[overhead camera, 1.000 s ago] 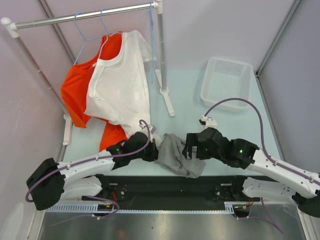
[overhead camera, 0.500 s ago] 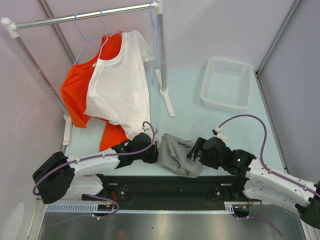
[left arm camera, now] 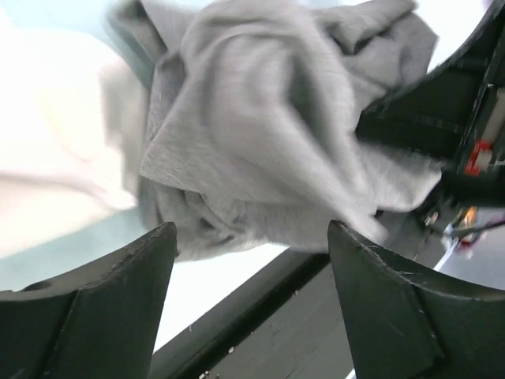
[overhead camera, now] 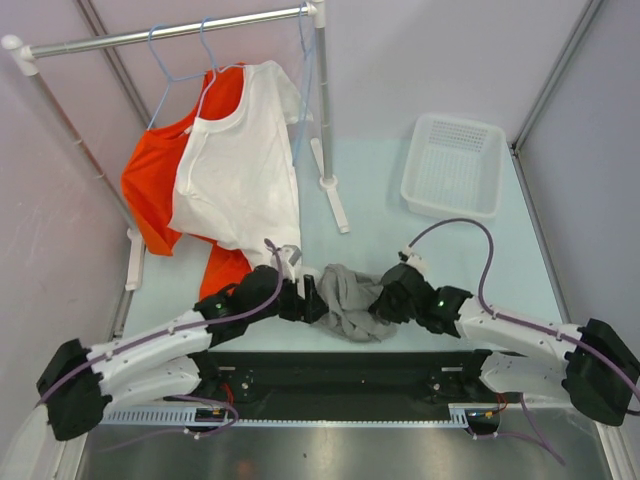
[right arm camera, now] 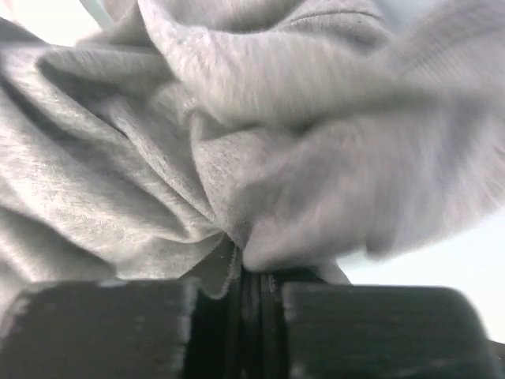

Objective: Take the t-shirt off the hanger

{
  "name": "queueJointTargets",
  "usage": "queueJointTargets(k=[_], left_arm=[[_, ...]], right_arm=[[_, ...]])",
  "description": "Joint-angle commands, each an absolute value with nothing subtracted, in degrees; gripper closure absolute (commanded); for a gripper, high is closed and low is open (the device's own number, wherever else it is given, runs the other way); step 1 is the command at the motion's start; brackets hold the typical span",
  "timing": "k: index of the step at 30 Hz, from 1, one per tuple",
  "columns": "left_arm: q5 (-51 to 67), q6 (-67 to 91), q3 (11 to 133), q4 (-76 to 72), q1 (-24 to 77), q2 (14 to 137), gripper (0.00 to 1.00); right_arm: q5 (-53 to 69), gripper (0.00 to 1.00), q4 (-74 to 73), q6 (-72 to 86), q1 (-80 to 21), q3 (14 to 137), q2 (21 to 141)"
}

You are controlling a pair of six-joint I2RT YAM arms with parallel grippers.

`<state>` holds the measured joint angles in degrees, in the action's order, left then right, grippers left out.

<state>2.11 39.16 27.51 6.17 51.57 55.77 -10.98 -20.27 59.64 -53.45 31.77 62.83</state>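
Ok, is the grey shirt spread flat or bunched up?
Bunched up: the grey shirt lies in a crumpled heap on the table, a fold pinched in the right gripper.

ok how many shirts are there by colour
orange shirt: 1
white shirt: 1
grey shirt: 1
total: 3

Pretty plain setup, pale lilac walls [overhead camera: 430, 50] round a light mint worktop [overhead camera: 380, 215], a metal clothes rail [overhead camera: 167, 30] standing at the back left and a white plastic basket [overhead camera: 455, 165] near the far right corner.
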Motion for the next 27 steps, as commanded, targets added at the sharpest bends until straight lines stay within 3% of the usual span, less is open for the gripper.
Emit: queueJointTargets(k=[1,7,13,20,27], left_arm=[[-8.77,37.53,28.12,14.21,51.24,43.88,0.17],[-17.40,37.18,29.18,19.60,51.24,28.14,0.19],[-20.92,36.39,31.55,23.11,51.24,20.75,0.21],[-22.94,34.19,34.71,26.28,51.24,18.37,0.22],[-25.40,31.03,38.58,28.74,51.24,17.32,0.22]], right_arm=[[-15.46,1.00,-26.79,52.93,-46.51,44.36,58.37],[-16.80,1.00,-35.51,40.36,-32.65,63.67,55.98],[-2.58,1.00,-36.65,32.08,-12.44,85.46,65.02],[3.25,1.00,-36.13,30.06,-3.53,106.14,79.79],[-3.68,1.00,-36.21,26.90,-0.97,108.82,92.89]])
